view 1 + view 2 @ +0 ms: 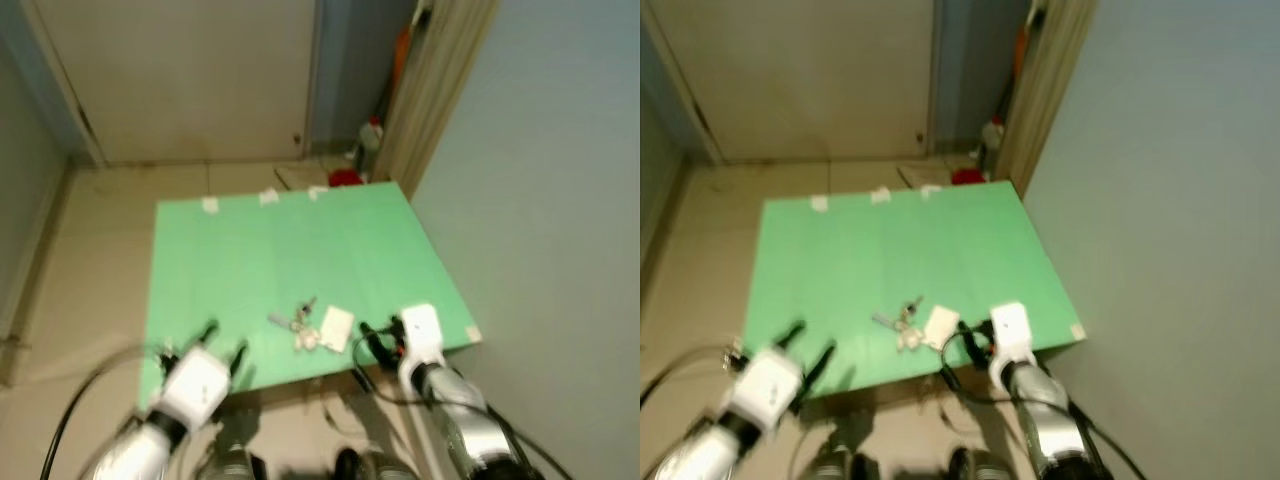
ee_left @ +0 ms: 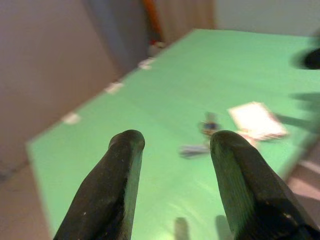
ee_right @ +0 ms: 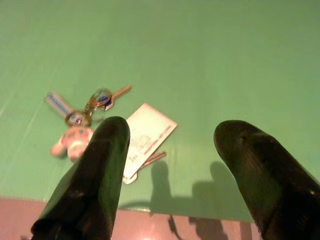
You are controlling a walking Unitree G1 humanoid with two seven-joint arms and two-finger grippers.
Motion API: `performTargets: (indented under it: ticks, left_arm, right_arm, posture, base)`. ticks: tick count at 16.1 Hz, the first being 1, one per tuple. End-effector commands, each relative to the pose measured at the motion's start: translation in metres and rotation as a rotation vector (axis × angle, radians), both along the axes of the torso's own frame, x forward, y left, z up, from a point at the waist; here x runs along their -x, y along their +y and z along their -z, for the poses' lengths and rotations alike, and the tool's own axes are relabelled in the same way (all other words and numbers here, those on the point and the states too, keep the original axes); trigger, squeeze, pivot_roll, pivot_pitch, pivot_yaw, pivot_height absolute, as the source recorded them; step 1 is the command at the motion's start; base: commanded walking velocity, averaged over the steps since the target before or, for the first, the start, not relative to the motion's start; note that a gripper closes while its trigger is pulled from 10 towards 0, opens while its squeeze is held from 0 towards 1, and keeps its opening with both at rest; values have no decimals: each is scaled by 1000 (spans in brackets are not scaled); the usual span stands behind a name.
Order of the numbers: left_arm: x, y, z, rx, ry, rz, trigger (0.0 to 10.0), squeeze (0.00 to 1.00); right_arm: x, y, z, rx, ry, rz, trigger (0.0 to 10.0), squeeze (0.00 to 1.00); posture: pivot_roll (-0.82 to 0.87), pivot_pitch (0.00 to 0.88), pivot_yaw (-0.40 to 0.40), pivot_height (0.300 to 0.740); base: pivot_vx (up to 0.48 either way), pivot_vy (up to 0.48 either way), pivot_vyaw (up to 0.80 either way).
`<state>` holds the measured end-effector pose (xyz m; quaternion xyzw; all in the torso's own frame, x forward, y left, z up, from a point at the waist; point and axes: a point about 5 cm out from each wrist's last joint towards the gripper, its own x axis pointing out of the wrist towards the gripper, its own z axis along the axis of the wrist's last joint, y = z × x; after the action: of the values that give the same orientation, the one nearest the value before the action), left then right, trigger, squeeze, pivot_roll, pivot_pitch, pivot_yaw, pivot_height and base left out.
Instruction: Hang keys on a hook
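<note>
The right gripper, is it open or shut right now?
Open. The right gripper has its two black fingers spread wide apart over the near edge of the green table, empty, with the keys lying flat just beyond them.

Green table top (image 1: 290,260), frame centre: a bunch of keys (image 1: 300,325) and a white card (image 1: 336,328) near its lower edge.

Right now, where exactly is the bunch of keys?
The keys lie on the green table near its front edge, beside a white card, between the left gripper and right gripper.
</note>
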<state>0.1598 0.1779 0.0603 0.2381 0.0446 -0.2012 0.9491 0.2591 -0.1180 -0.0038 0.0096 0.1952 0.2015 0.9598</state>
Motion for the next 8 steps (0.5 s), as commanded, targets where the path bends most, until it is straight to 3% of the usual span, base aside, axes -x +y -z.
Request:
performTargets:
  ticks: [1, 5, 8]
  left_arm:
    - [4, -8, -8, 12, -37, 34, 10000, 0]
    - [29, -14, -22, 36, -36, 1, 10000, 0]
    - [40, -11, -30, 49, -32, -25, 10000, 0]
  right_arm:
    - [-4, 4, 0, 10, -4, -50, 10000, 0]
    - [-16, 26, -8, -30, -23, -128, 10000, 0]
    - [-12, 40, -4, -68, 5, -168, 10000, 0]
  posture:
    - [230, 227, -143, 722]
    - [315, 335, -168, 722]
    - [341, 368, -159, 722]
  base:
    - [0, 0, 0]
    - [0, 0, 0]
    - [0, 0, 0]
